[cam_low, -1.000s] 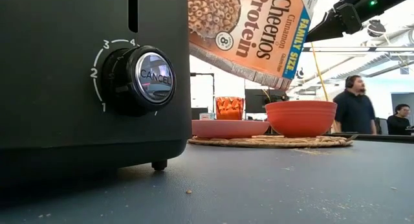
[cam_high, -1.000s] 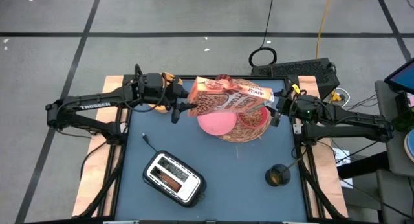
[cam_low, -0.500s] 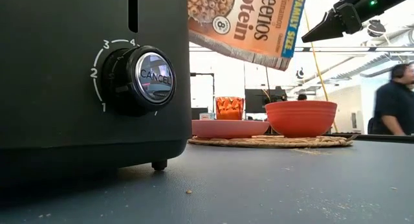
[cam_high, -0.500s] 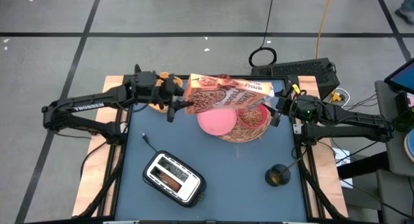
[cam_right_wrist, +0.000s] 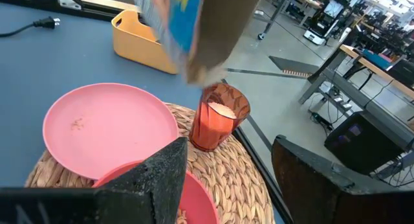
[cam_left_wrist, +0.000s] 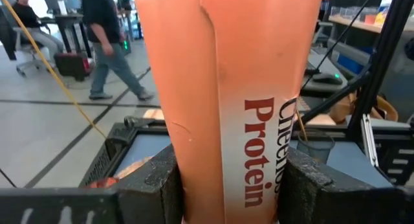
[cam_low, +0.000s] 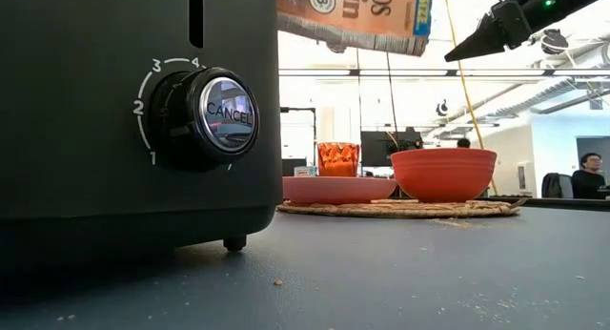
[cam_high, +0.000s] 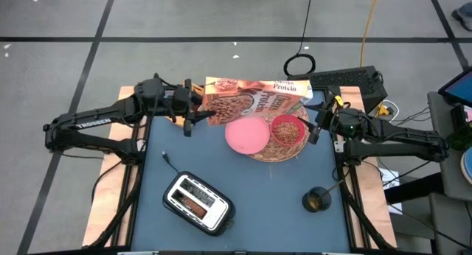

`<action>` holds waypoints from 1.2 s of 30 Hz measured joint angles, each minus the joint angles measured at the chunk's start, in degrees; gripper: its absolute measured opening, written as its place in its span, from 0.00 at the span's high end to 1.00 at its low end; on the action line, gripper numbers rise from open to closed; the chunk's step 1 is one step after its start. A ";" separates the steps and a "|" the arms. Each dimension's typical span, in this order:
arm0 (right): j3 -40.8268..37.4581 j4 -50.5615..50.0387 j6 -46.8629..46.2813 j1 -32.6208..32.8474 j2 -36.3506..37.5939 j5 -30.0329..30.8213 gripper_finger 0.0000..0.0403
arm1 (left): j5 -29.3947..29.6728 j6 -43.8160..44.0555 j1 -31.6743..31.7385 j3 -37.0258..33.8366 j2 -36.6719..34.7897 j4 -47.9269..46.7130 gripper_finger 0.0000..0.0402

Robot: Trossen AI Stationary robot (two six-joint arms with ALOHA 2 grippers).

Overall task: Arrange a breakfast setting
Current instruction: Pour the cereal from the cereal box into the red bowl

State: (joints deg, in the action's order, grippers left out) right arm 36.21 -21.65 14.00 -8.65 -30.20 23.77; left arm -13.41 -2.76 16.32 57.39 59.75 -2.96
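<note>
Dark blue bench [cam_high: 295, 177]. Round woven straw mat [cam_high: 295, 150] lies toward one o'clock. Toaster [cam_high: 198, 203] sits at seven o'clock. Small dark round object [cam_high: 317, 200] rests at four o'clock. Loose black plug [cam_high: 167, 160] lies at nine o'clock.

Even, bright overhead light on the desk [cam_high: 221, 170] with soft short shadows, low view backlit by blown-out ceiling lights so the toaster [cam_low: 133, 111] sits near-black with glare on its knob, wrist views soft up close on the cereal box [cam_left_wrist: 233, 88].
</note>
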 joint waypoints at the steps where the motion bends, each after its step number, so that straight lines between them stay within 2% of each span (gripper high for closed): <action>1: 0.00 0.00 -0.01 0.00 0.00 -0.01 0.46 | 0.02 0.00 0.00 0.00 -0.03 0.56 0.56; 7: 0.00 0.02 -3.30 0.01 0.00 -0.02 0.39 | 0.01 -0.47 0.00 0.00 0.02 2.02 0.56; 18: 0.00 1.22 -13.37 -0.01 -0.40 -0.04 0.04 | 0.00 -1.67 0.00 0.00 0.04 4.91 0.56; 24: -0.37 5.10 -18.48 -0.01 -2.90 -0.31 0.02 | 0.01 -1.62 0.00 0.00 0.04 10.24 0.56; 28: -3.49 16.47 -16.50 -0.01 -5.00 -6.95 0.02 | 0.00 -1.62 0.00 0.00 0.06 15.03 0.56; 32: -8.27 35.20 -14.60 0.03 -7.53 -15.85 0.02 | 0.00 -1.55 0.00 0.00 0.08 18.15 0.56; 36: -12.96 56.07 -15.74 0.03 -10.83 -19.56 0.02 | 0.00 -1.49 0.00 0.00 0.08 19.56 0.56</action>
State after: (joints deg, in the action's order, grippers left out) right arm 23.25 34.42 -1.74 -8.62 -41.03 4.21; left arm -13.41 -4.25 16.32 57.39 59.83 16.61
